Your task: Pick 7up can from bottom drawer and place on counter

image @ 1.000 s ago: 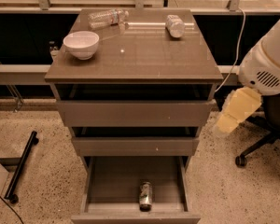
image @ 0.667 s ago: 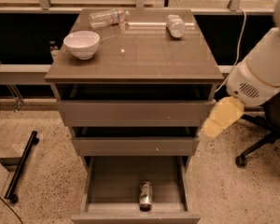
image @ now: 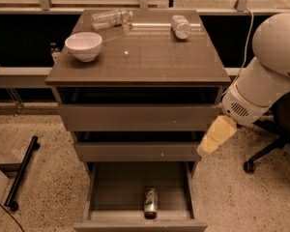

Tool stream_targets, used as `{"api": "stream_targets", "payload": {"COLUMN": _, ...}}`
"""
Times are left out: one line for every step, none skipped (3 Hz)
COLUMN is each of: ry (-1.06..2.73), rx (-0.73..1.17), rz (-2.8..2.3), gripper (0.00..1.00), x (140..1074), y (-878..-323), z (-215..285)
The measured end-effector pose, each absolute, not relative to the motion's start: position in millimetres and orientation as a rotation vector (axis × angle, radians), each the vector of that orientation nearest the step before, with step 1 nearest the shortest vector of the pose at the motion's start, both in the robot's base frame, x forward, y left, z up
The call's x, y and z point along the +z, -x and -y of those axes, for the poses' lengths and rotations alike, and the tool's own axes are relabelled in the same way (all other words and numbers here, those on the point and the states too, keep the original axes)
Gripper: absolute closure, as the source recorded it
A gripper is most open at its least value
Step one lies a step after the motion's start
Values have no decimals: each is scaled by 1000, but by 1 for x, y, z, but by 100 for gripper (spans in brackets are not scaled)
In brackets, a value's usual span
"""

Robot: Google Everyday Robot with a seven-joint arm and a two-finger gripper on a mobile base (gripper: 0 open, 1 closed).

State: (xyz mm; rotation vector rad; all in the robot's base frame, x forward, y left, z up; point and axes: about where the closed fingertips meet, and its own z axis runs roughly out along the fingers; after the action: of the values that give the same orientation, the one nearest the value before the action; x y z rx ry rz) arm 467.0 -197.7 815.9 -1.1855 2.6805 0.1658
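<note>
The 7up can (image: 151, 203) lies on its side on the floor of the open bottom drawer (image: 117, 192), near the drawer's front and a little right of the middle. The counter (image: 150, 62) is the slab on top of the drawer cabinet. My gripper (image: 210, 143) is a pale yellowish shape at the end of the white arm (image: 266, 76). It hangs at the cabinet's right edge, level with the middle drawer, above and to the right of the can and apart from it.
On the counter stand a white bowl (image: 84, 46) at the left and two clear plastic bottles (image: 111, 18) (image: 180, 26) lying at the back. The two upper drawers (image: 135, 117) stand slightly ajar. An office chair base (image: 261, 153) is at the right, a black bar (image: 21, 170) on the floor at the left.
My arm and gripper have moved left and down, from beside the cabinet to its right edge at the middle drawer's height. The can has not moved.
</note>
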Motion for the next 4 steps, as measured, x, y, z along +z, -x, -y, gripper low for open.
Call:
{"api": "stream_targets", "payload": {"ry": 1166, "rx": 167, "rz": -2727, "gripper": 0, "x": 803, "y": -463, "z": 193}}
{"api": "stream_targets", "payload": {"ry": 1080, "rx": 234, "rz": -2806, "gripper": 0, "x": 772, "y": -456, "z": 185}}
{"api": "stream_targets", "payload": {"ry": 985, "rx": 342, "rz": -2862, "gripper": 0, "x": 735, "y": -452, "z": 176}}
{"api": "stream_targets", "payload": {"ry": 884, "rx": 458, "rz": -2911, "gripper": 0, "x": 689, "y": -451, "z": 166}}
